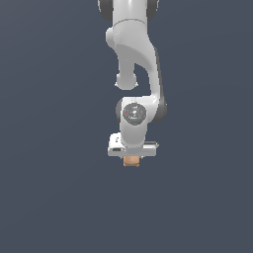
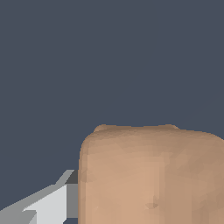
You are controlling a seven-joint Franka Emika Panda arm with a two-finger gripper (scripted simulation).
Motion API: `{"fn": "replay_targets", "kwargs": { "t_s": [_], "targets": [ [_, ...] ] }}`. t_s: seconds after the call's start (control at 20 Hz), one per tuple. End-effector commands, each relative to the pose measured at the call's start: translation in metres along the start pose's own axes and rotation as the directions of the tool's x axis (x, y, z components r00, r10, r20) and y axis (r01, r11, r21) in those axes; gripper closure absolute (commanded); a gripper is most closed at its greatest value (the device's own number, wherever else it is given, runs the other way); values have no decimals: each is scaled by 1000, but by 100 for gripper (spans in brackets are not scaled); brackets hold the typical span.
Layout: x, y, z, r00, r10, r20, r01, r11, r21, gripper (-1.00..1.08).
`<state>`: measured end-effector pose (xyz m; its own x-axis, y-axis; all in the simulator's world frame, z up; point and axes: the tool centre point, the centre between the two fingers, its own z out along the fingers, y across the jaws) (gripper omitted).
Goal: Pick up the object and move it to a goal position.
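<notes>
The white Panda arm [image 1: 132,59] hangs down the middle of the exterior view, its wrist joint facing the camera and the broad white hand of the gripper [image 1: 131,159] set crosswise below it. Directly under that hand sits the object [image 1: 131,161], a small tan-orange lump, squarish at this range and clearly narrower than the hand above it. Only its lower part shows; the upper part is tucked up behind the hand's underside, and the fingers themselves are hidden there.

In the wrist view the object [image 2: 151,175] fills much of the picture close to the lens: a matte tan block with rounded corners, two low bumps along its far edge and a faint dimple in its face. One light grey finger [image 2: 50,203] reaches in from the picture's corner and its darker pad end lies right against the near side of the lump. The opposite finger is out of frame (cut off past the picture's edge), so I cannot tell for sure whether the claw is clamped on the lump or merely standing close around it.

Everything behind is a flat, even slate-blue ground [image 1: 49,148], with no visible edge or shadow, so whether the object rests on that surface or is lifted clear of it cannot be told.
</notes>
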<state>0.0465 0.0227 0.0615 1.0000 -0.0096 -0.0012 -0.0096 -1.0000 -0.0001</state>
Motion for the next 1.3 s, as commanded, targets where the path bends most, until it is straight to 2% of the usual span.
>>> {"fn": "replay_targets", "kwargs": {
  "t_s": [0.0,0.45,1.25],
  "targets": [
    [-5,7,-12,1000,0,-1,0,1000,0,108],
    [-34,47,-78,1000,1,-1,-1,1000,0,108],
    [-102,140,-236,1000,1,-2,-1,1000,3,108]
  ]
}}
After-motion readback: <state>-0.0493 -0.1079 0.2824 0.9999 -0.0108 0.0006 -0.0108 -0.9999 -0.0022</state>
